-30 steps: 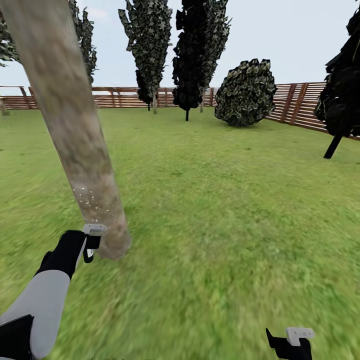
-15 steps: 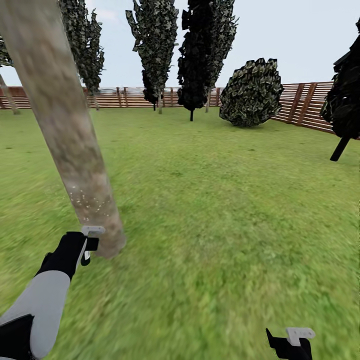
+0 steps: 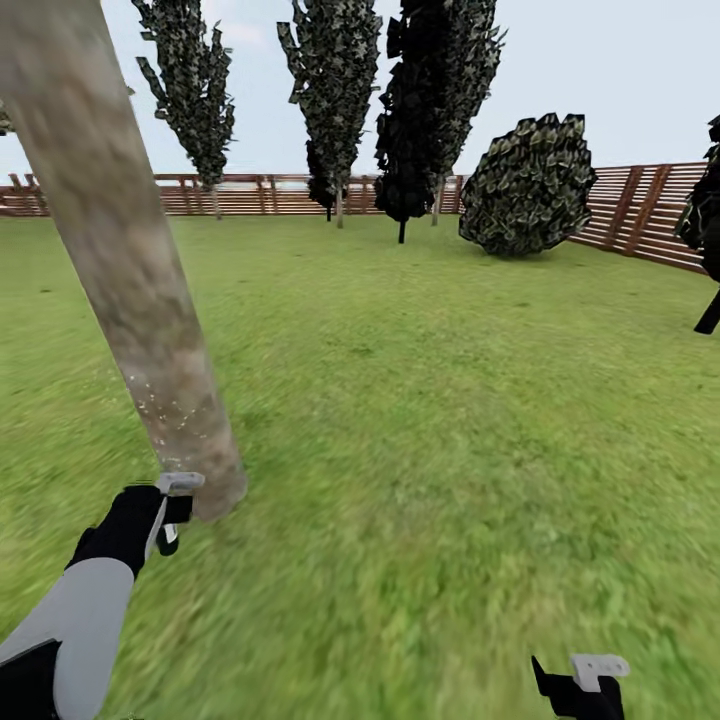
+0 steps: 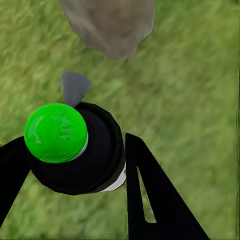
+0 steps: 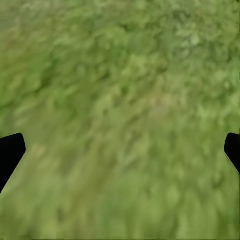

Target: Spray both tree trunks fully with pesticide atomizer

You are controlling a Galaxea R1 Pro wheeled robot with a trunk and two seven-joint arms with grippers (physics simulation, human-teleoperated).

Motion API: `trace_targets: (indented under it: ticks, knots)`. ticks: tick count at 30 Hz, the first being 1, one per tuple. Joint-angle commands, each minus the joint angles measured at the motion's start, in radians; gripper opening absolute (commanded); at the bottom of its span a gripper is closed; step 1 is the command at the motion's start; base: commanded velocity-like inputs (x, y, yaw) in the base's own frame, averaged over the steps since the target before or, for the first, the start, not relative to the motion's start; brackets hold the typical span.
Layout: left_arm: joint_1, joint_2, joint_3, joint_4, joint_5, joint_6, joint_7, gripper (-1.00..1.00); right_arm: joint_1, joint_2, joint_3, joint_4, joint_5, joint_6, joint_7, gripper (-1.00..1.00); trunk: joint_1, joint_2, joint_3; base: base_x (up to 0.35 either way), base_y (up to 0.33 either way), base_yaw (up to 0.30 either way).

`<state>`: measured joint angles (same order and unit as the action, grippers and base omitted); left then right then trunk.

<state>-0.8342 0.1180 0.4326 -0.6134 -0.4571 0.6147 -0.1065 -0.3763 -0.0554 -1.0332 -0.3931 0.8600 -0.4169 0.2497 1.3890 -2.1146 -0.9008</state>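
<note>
Left wrist view, pesticide atomizer point(image 4: 75, 152) clamped in left hand point(image 4: 70, 170), near tree trunk point(image 4: 110, 22)

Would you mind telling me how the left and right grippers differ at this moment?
The left gripper is shut on the pesticide atomizer, close to the tree trunk; the right gripper is open, holding nothing, over bare grass. Both have black fingers and are well above the ground.

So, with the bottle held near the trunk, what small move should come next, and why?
Probably lower the left tool and spray further down. It grips the pesticide atomizer close to the tree trunk, and white specks mark just a low band near its base; the bark below looks bare.
</note>
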Motion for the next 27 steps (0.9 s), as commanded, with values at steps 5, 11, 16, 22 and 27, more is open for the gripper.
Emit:
trace_targets:
  ticks: [5,11,16,22,27]
  knots:
    - [0.0,-0.001,0.046,0.1,-0.016,-0.095,-0.005,-1.0,-0.001,0.0,-0.009,0.002,0.004,-0.005,0.008,1.0,0.0,0.0,-0.001,0.19,-0.238,0.124]
    - [0.0,-0.001,0.047,0.146,-0.02,-0.106,0.022,-1.0,-0.001,0.0,-0.01,-0.001,0.005,-0.005,0.008,1.0,0.0,0.0,-0.001,0.199,-0.232,0.006]
    - [0.001,-0.001,0.047,0.149,-0.021,-0.105,0.022,-1.0,-0.001,0.0,-0.01,-0.001,0.004,-0.003,0.008,1.0,0.0,0.0,-0.001,0.2,-0.231,0.0]
    - [0.013,0.003,0.048,0.148,-0.021,-0.106,0.024,-1.0,-0.001,0.0,-0.01,-0.003,0.004,-0.003,0.008,1.0,0.0,0.0,-0.001,0.2,-0.231,0.0]
    - [0.033,0.007,0.048,0.133,-0.021,-0.106,0.024,-1.0,-0.001,0.0,-0.01,-0.003,0.004,-0.004,0.008,1.0,0.0,0.0,-0.001,0.2,-0.231,0.076]
